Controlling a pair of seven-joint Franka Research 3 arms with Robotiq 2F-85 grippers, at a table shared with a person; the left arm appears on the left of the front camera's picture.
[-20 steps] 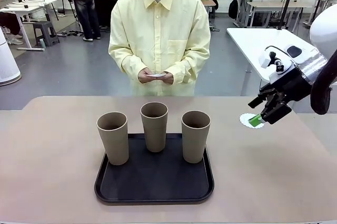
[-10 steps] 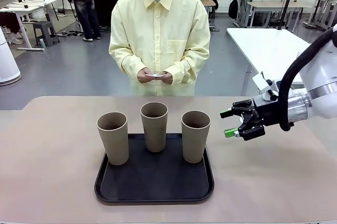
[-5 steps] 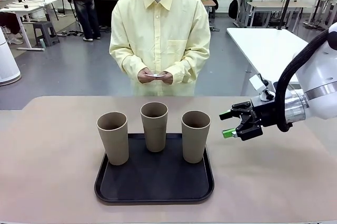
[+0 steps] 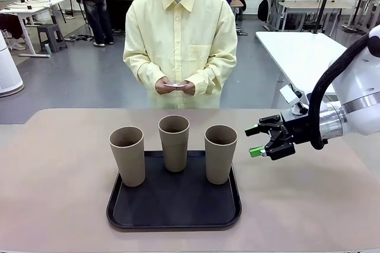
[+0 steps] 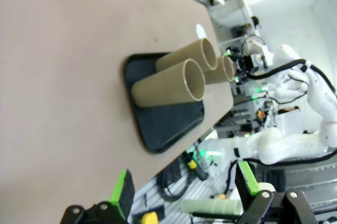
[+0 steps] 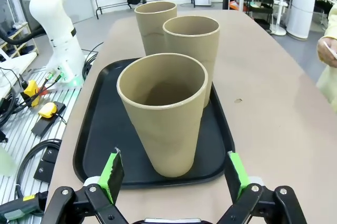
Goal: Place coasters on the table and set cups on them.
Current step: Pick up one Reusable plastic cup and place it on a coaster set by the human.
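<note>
Three grey-brown cups stand upright on a black tray (image 4: 172, 208): left cup (image 4: 127, 157), middle cup (image 4: 174, 144), right cup (image 4: 220, 154). My right gripper (image 4: 256, 141) is open and lies level just right of the right cup, not touching it. In the right wrist view that cup (image 6: 163, 113) stands between and beyond the open fingers (image 6: 112, 173). My left gripper (image 5: 184, 192) is open and holds nothing, well back from the tray. A white coaster (image 5: 200, 28) lies on the table (image 4: 59, 176) to the right of the cups. The person holds white coasters (image 4: 176, 85) in both hands.
The person stands at the far edge of the table, hands close to the body. The tray (image 6: 100, 129) sits near the table's front middle. Bare tabletop lies to the left of it. A white table (image 4: 297, 48) stands behind at the right.
Two seconds ago my right gripper pointed down over a coaster at the table's right. It has since turned level and moved left, creeping toward the right cup. The cups have not moved.
</note>
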